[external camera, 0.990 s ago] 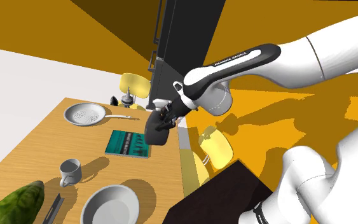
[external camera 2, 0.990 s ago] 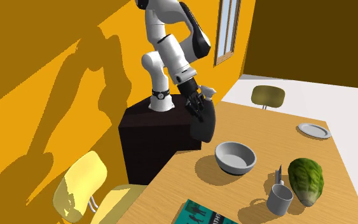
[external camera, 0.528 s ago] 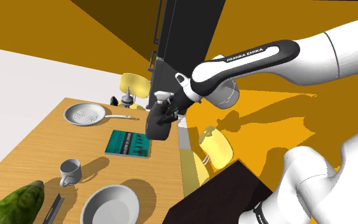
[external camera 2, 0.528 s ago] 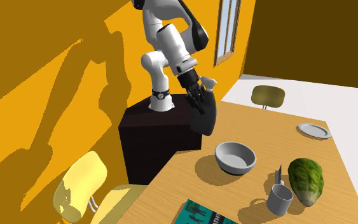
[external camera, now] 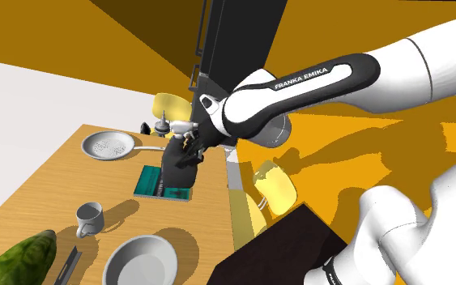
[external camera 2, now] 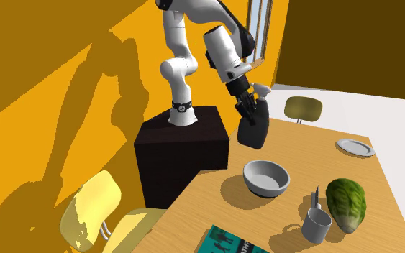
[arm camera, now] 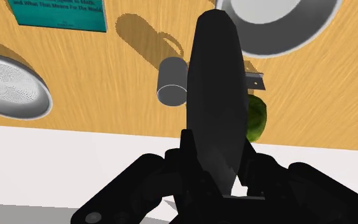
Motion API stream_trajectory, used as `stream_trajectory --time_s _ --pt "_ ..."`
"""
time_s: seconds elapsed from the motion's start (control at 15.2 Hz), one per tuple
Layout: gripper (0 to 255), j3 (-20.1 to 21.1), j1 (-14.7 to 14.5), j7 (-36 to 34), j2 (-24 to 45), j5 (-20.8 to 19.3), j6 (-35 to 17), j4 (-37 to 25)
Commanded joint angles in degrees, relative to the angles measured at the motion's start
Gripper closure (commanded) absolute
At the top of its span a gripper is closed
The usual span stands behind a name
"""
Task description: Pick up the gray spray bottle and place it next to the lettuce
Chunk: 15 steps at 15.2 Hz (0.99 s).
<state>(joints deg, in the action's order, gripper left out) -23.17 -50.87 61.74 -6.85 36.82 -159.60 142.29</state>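
Observation:
My gripper (external camera: 188, 146) is shut on a dark gray spray bottle (external camera: 176, 168) with a pale nozzle. The bottle hangs in the air over the wooden table (external camera: 64, 186), in front of the teal book (external camera: 154, 183) in the shoulder view. In the second exterior view the bottle (external camera 2: 253, 131) hangs from the gripper (external camera 2: 247, 109) above the table's edge nearest the stand, beyond the bowl (external camera 2: 266, 177). The green lettuce (external camera: 17, 257) lies at the table's near left corner in the shoulder view; opposite, the lettuce (external camera 2: 346, 203) sits right of the bowl. In the wrist view the fingers (arm camera: 187, 153) clasp the bottle (arm camera: 214, 89), and part of the lettuce (arm camera: 255, 118) peeks out beside it.
A gray mug (external camera: 90, 217), a knife (external camera: 68, 264) and a gray bowl (external camera: 141, 261) lie near the lettuce. A frying pan (external camera: 108, 146) sits at the far end. Yellow chairs (external camera: 274, 188) stand beside the table. The dark stand (external camera 2: 183, 147) borders the table.
The arm has carried the held bottle out over the table, toward the shoulder view's left. In the second exterior view it moved right and a little higher.

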Motion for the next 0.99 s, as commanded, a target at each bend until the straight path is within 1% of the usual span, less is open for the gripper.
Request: stream_trajectory --time_s 0.0,0.2,0.4,0.66,0.92 --pt "255 2.0 -1.2 -3.7 1.3 -0.6 -1.2 -1.1" --pt "255 4.6 -2.9 -8.7 3.9 -1.7 -2.6 -3.3" --pt "255 6.8 -4.4 -14.3 6.7 -3.6 -3.7 -6.0" --pt "255 8.8 -6.8 -22.3 10.9 -7.3 -4.5 -10.5" --pt "255 9.4 -9.9 -30.4 15.4 -11.7 -4.5 -15.9"
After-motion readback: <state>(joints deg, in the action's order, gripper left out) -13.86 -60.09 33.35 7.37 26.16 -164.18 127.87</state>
